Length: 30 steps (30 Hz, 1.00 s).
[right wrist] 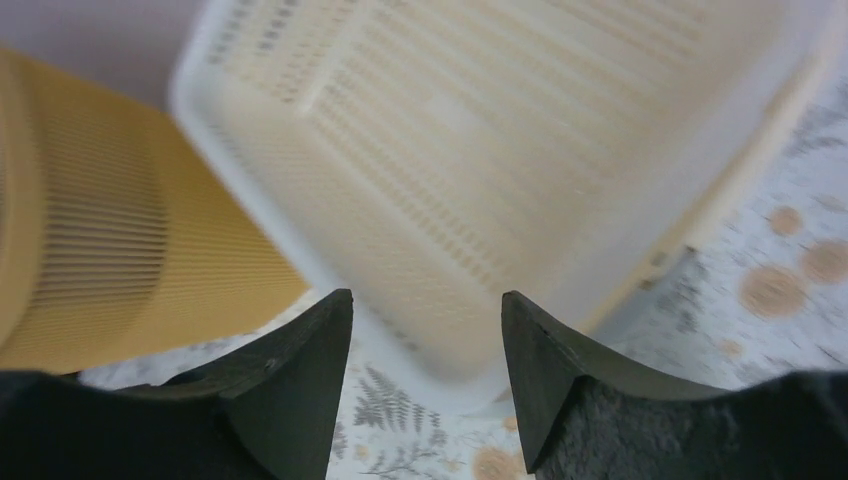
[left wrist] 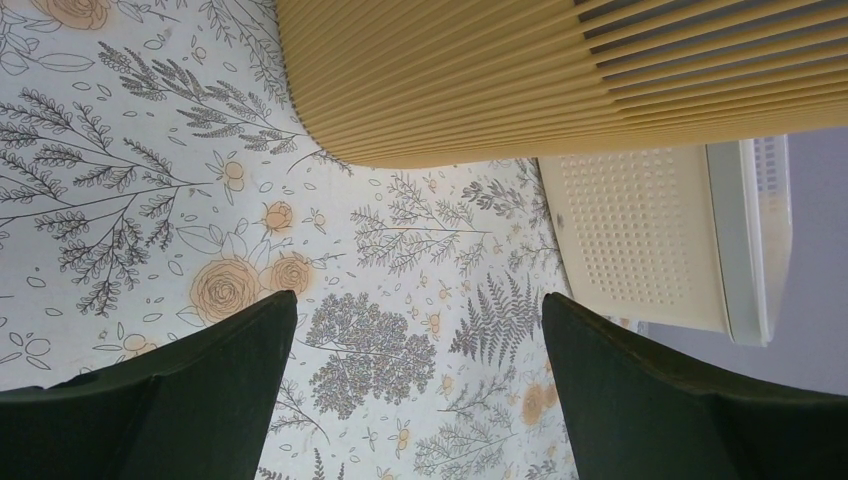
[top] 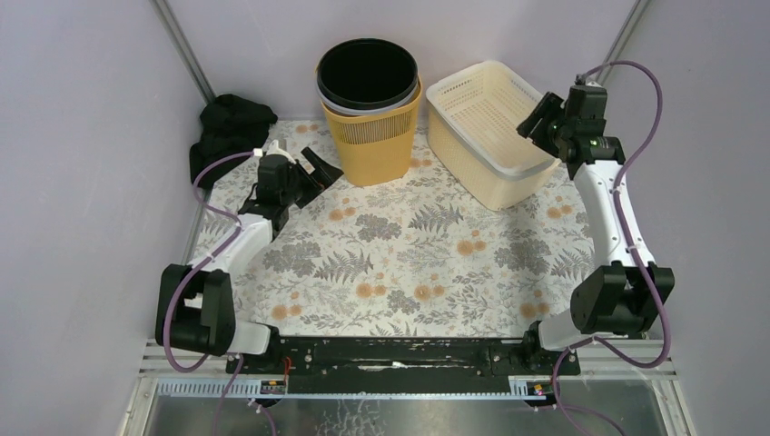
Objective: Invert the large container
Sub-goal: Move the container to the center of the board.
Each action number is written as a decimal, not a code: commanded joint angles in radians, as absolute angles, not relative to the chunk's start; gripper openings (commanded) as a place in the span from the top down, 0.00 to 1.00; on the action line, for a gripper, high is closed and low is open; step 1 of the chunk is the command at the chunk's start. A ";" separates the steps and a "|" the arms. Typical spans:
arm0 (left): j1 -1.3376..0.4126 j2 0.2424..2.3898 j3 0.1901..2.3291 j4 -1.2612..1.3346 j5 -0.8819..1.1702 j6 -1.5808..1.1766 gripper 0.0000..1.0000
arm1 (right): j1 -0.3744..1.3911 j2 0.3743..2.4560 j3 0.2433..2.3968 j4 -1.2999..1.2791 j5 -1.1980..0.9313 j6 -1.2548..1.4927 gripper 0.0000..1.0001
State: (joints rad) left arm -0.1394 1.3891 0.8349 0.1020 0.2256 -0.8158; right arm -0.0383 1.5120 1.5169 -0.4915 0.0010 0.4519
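A large cream perforated basket [top: 486, 127] stands upright at the back right, its opening facing up. It also shows in the right wrist view [right wrist: 500, 130] and the left wrist view [left wrist: 640, 240]. My right gripper [top: 538, 118] is open and empty, hovering over the basket's right rim [right wrist: 427, 310]. A tall ribbed yellow bin [top: 370, 136] with a black inner bin [top: 368, 73] stands upright at the back centre. My left gripper [top: 316, 171] is open and empty just left of the yellow bin's base [left wrist: 420, 330], apart from it [left wrist: 560, 80].
A black cloth [top: 227, 127] lies bunched at the back left corner. The floral mat [top: 409, 263] covers the table. Purple walls close in the left, back and right sides. The yellow bin also shows in the right wrist view [right wrist: 120, 260].
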 commanded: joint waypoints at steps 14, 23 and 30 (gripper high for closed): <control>-0.141 1.320 0.819 0.057 0.231 -0.779 0.00 | 0.169 1.663 1.586 -0.357 -0.158 0.212 0.25; -0.144 1.316 0.818 0.055 0.229 -0.785 0.00 | 0.229 1.746 1.624 -0.423 -0.056 0.121 0.26; -0.152 1.316 0.816 0.055 0.224 -0.785 0.00 | 0.289 1.752 1.590 -0.470 0.061 0.086 0.40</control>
